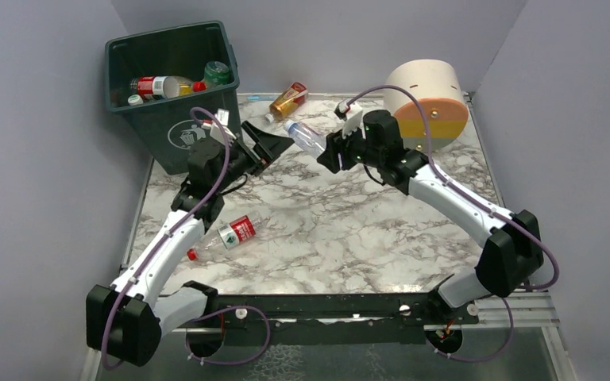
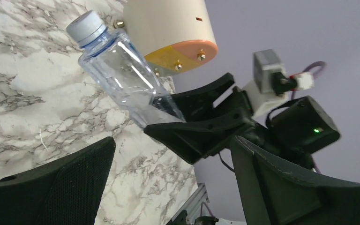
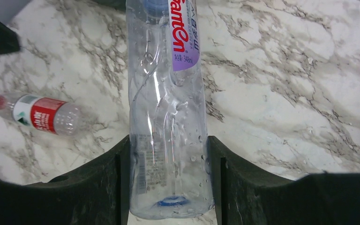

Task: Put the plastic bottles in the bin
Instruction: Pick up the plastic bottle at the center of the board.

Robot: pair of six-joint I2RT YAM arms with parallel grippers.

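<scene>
Since the bin (image 1: 163,131) sits leftward, right jaws pinch a clear bottle (image 1: 306,137) out toward spread left jaws, handoff probably.

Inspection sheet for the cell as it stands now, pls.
Surface: marbled table top, no damage seen.
Job's things: green bin far left, several bottles inside; red-label bottle lying near left; amber bottle lying at far edge; clear bottle in right gripper.
Clutter: cream cylinder on its side, far right.
Grippers: left gripper open, empty; right gripper shut on clear bottle's base end.
Cables: purple cables in loose loops, no snag seen.
Surroundings: plain grey walls on three sides.
</scene>
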